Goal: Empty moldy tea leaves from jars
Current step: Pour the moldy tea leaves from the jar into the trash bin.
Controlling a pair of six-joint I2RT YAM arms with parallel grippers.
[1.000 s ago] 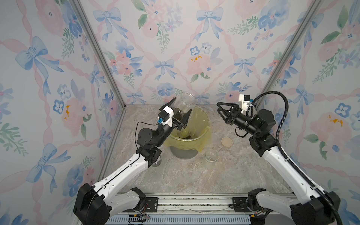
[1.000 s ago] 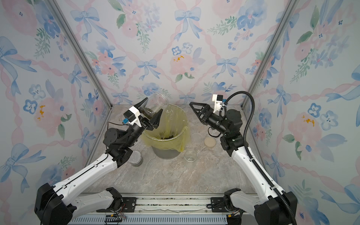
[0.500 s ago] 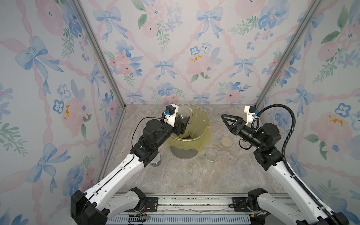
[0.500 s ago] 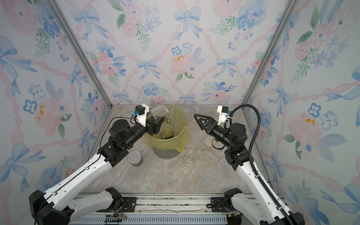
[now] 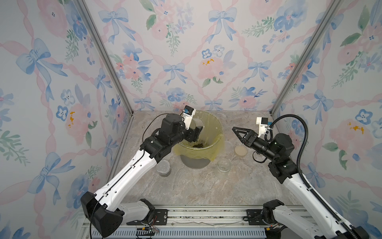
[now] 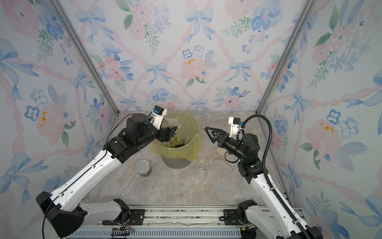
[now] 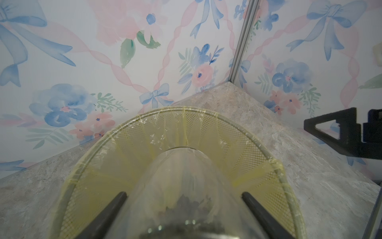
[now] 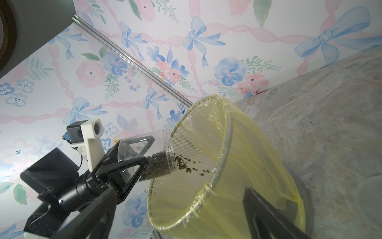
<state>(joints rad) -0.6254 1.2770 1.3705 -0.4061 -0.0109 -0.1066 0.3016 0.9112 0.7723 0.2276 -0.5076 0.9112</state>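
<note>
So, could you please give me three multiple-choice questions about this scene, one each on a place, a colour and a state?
1. Where is the tan lid?
A) on the table, right of the bin
B) inside the bin
C) leaning on the back wall

2. What colour is the bin's liner bag?
A) blue
B) yellow
C) black

3. How is the clear jar in the left gripper?
A) upright and capped
B) lying on the table
C) tipped, spilling tea leaves into the bin

Answers:
1 A, it lies flat there, apart from the bin.
2 B, yellow plastic drapes over the rim.
3 C, leaves are in mid-air at its mouth.
</note>
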